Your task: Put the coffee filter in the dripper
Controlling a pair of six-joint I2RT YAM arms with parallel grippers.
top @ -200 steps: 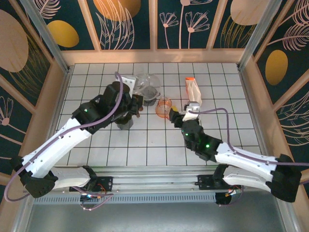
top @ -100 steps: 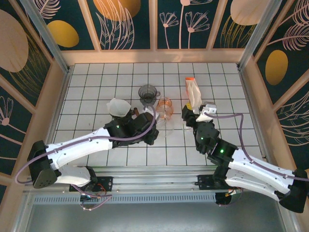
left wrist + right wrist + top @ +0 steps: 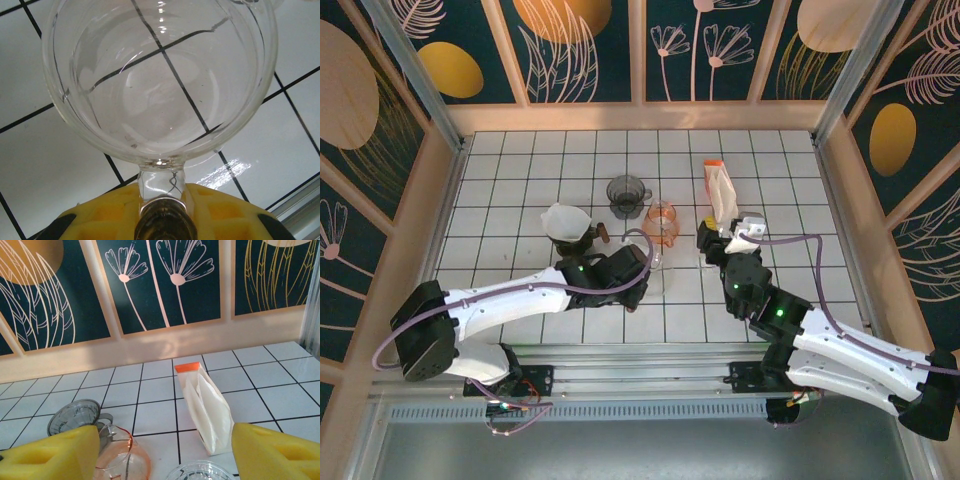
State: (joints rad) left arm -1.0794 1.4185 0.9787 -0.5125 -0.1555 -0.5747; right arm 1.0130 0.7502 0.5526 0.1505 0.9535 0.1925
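Since a second ago my left arm has come down and toward the near edge, uncovering the filter (image 3: 565,220).

From above, I see the left pincer (image 3: 642,272) pinching a glass jug (image 3: 658,270). The filter, a white cone on a dark base, sits beyond it to the left. The dripper (image 3: 628,192) is straight beyond, and an orange cup (image 3: 662,222) is just past the jug. The right pincer (image 3: 708,240) is near the filter pack (image 3: 720,195).

On the left wrist, the fingers clamp the jug's handle.

On the right wrist, the fingers are spread wide. The pack stands ahead to the right, with the dripper and cup ahead to the left.
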